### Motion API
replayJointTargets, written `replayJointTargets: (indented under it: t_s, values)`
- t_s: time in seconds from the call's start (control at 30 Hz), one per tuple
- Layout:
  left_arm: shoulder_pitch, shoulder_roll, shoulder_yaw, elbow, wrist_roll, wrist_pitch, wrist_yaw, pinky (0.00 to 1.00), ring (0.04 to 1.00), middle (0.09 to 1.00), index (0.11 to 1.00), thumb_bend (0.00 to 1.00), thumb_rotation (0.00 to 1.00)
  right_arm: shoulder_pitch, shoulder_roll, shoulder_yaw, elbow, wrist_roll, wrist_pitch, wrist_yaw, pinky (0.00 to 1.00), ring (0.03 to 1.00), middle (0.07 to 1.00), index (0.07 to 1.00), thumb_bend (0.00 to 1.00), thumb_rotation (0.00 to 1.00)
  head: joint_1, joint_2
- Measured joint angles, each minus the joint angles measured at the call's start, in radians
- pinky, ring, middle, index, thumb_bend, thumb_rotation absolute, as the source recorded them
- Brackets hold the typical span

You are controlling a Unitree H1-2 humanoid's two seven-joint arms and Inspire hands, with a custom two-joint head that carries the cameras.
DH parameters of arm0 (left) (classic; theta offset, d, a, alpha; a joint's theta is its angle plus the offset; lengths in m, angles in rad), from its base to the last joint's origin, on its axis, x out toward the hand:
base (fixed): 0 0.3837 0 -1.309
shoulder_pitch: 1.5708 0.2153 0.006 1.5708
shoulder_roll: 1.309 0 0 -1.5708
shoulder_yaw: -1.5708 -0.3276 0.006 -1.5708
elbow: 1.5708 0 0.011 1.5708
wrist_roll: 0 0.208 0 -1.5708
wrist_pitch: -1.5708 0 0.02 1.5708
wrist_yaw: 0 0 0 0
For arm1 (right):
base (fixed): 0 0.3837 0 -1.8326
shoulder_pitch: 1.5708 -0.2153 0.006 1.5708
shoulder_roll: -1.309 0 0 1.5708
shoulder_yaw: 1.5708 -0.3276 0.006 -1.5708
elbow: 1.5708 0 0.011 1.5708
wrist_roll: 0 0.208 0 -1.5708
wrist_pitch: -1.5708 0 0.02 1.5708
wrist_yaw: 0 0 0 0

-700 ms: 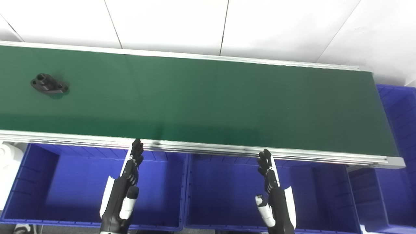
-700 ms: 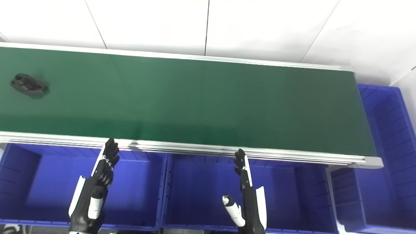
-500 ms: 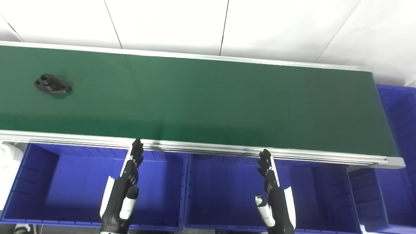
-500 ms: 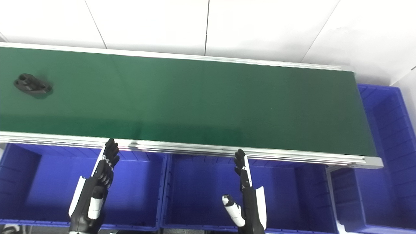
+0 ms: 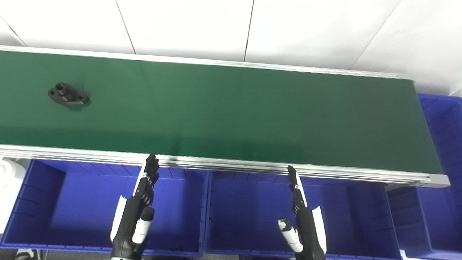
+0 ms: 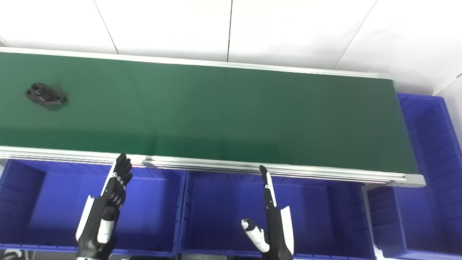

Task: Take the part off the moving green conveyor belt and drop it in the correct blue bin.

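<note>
The part [image 5: 68, 98], a small black piece with holes in it, is lying flat on the green conveyor belt [image 5: 231, 108], far over toward the belt's left end and about halfway between the belt's far edge and its near edge. Nothing is touching it. It is sitting there because the belt is carrying it, so I think it is riding along toward the hands. Both hands are waiting just below the belt's near rail [image 5: 223, 164], on the robot's side of the belt, most likely so they are ready to reach over when the part comes close. The left hand [image 5: 139, 202] is pointing up at the belt with its fingertips right by the rail, its fingers are held straight and close together, and it is holding nothing. The right hand [image 5: 301, 213] is farther along the belt to the right, also pointing up at the rail, with its fingers stretched out long and its thumb sticking out to the side, so it is open and empty too. Both hands are hanging over the blue bins [image 5: 101, 213] that are sitting under the belt's near edge, and another blue bin [image 5: 442, 119] is sitting past the belt's right end. The part is well apart from both hands, and the left hand is the nearer one.
</note>
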Motion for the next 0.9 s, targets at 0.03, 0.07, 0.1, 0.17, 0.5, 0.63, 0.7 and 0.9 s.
replayJointTargets:
  t_s: [0.03,0.07,0.1,0.17,0.5,0.63,0.7,0.9]
  values:
    - [0.0,0.0,0.0,0.0,0.0,0.0,0.0,1.0,1.0,1.0,1.0,0.78,0.97,0.0,0.0,0.0,0.0,-0.003,0.0,0.0,1.0,0.998,0.995,0.97,0.84,1.0,0.0,0.0]
    - [0.0,0.0,0.0,0.0,0.0,0.0,0.0,1.0,1.0,1.0,1.0,0.78,0.97,0.0,0.0,-0.001,0.0,-0.005,0.0,0.0,1.0,1.0,0.996,0.968,0.84,1.0,-0.002,-0.002]
    - [0.0,0.0,-0.001,0.0,0.0,0.0,0.0,1.0,1.0,1.0,1.0,0.78,0.97,0.0,0.0,-0.001,0.0,-0.006,0.0,0.0,1.0,1.0,0.998,0.967,0.84,1.0,-0.002,-0.002]
    - [0.0,0.0,-0.002,0.0,0.0,0.0,0.0,1.0,1.0,1.0,1.0,0.77,0.97,0.0,0.0,-0.003,0.0,-0.007,0.0,0.002,1.0,1.0,1.0,0.969,0.84,1.0,-0.002,-0.002]
    - [-0.001,-0.002,-0.002,0.004,0.011,-0.015,0.0,1.0,1.0,1.0,1.0,0.75,0.98,-0.001,-0.002,-0.001,0.003,-0.025,0.0,-0.002,1.0,1.0,0.998,0.96,0.81,1.0,-0.009,-0.011]
    - [-0.003,-0.001,0.0,0.013,0.01,-0.017,0.0,1.0,1.0,1.0,1.0,0.77,0.97,-0.008,-0.003,0.005,0.026,-0.013,0.0,-0.007,1.0,1.0,1.0,0.986,0.81,1.0,-0.011,-0.02]
    - [-0.009,-0.001,0.0,0.031,0.008,-0.021,0.0,1.0,1.0,1.0,1.0,0.76,0.98,-0.014,-0.004,0.011,0.032,-0.005,0.0,-0.016,1.0,1.0,0.999,0.99,0.81,1.0,-0.015,-0.026]
    - [-0.014,-0.002,0.001,0.043,0.018,-0.024,0.001,1.0,1.0,1.0,1.0,0.76,0.97,-0.023,-0.013,0.019,0.037,0.009,0.0,-0.023,0.99,1.0,1.0,1.0,0.83,1.0,0.041,-0.061]
